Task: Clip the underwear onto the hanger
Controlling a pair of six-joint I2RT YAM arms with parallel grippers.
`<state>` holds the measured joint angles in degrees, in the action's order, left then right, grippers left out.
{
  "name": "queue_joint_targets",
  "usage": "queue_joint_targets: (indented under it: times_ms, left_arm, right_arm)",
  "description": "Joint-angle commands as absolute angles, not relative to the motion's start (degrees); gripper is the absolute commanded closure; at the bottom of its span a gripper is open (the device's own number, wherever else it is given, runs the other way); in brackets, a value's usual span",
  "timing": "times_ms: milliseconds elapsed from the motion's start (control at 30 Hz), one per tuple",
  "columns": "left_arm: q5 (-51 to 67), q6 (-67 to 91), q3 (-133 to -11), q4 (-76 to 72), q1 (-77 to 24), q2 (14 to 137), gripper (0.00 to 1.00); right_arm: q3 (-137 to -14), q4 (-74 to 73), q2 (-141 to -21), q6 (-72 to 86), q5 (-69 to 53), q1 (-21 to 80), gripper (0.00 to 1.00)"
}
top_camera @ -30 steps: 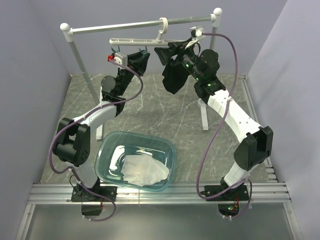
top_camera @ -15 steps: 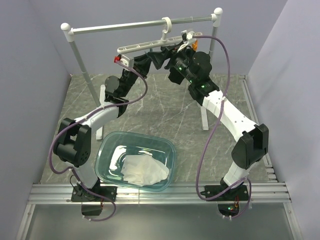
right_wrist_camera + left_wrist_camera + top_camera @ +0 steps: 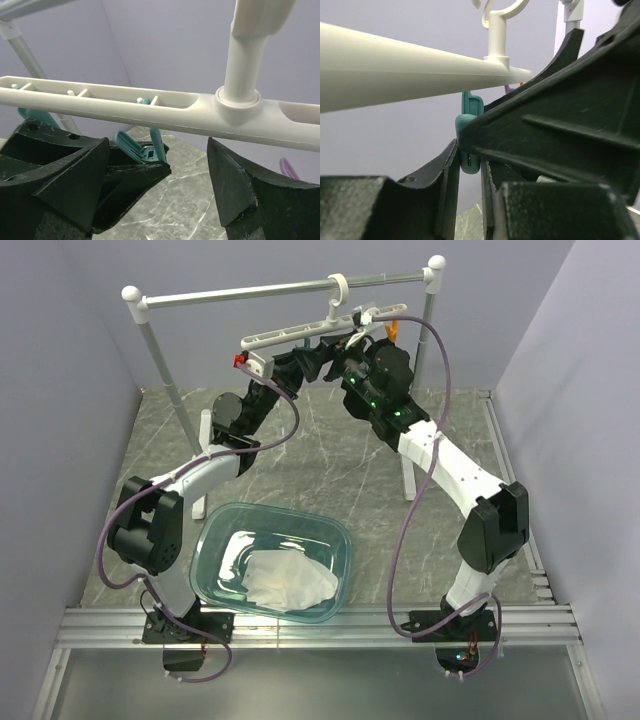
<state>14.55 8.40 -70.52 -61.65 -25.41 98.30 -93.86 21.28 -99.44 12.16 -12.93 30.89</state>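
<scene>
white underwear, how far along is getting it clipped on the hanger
Done: it is not clipped yet; the small white fabric underwear lies in the teal translucent plastic tub. In hand: the left gripper pinches a teal peg under the long white plastic hanger, and the right gripper stands open astride that peg. Left: fetch the underwear, bring it up and clip it.

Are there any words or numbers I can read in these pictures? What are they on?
No text can be read anywhere.
The hanger, its teal peg, the rail and the tub are all plain.
A tiny red tag is too small to read.
</scene>
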Motion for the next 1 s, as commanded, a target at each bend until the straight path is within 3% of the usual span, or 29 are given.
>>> queue_joint_targets:
  times_ms: [0,200,300,400,433,500,533,633,733,967]
  left_arm:
    - [17.2,7.4,-71.2,-63.7,-26.3,94.8,0.95]
    - [18.7,7.0,-71.5,-63.4,-26.4,94.8,0.95]
    - [18.8,6.8,-71.4,-63.3,-26.7,94.7,0.95]
    - [19.1,6.6,-71.3,-63.1,-26.7,94.6,0.94]
    - [19.2,6.4,-71.3,-63.0,-26.6,94.5,0.91]
    - [19.2,6.4,-71.1,-62.7,-26.6,94.4,0.87]
    - [19.2,6.3,-71.1,-62.7,-26.7,94.3,0.8]
    - [19.2,6.0,-70.7,-61.9,-26.6,93.5,0.64]
    - [19.5,5.4,-69.4,-59.8,-26.5,91.8,0.53]
    - [19.6,5.1,-63.3,-52.8,-26.1,84.2,0.4]
  right_arm:
    - [-96.9,23.6,-99.9,10.6,-11.5,31.4,0.14]
    - [-98.8,23.9,-101.2,10.7,-11.5,31.4,0.16]
    - [-99.7,23.6,-101.8,11.1,-11.9,31.5,0.23]
    - [-99.9,23.7,-101.8,11.7,-11.9,31.5,0.38]
    - [-99.8,23.8,-101.9,11.7,-11.8,31.6,0.48]
    - [-99.8,23.8,-101.8,11.7,-11.7,31.6,0.59]
    - [-100.0,23.8,-101.8,11.9,-11.8,31.6,0.69]
    - [-100.5,23.6,-102.0,12.2,-12.1,31.7,0.87]
    - [-101.2,23.4,-102.2,13.4,-12.5,31.6,1.0]
    - [-101.5,23.1,-102.4,14.3,-12.7,31.6,1.0]
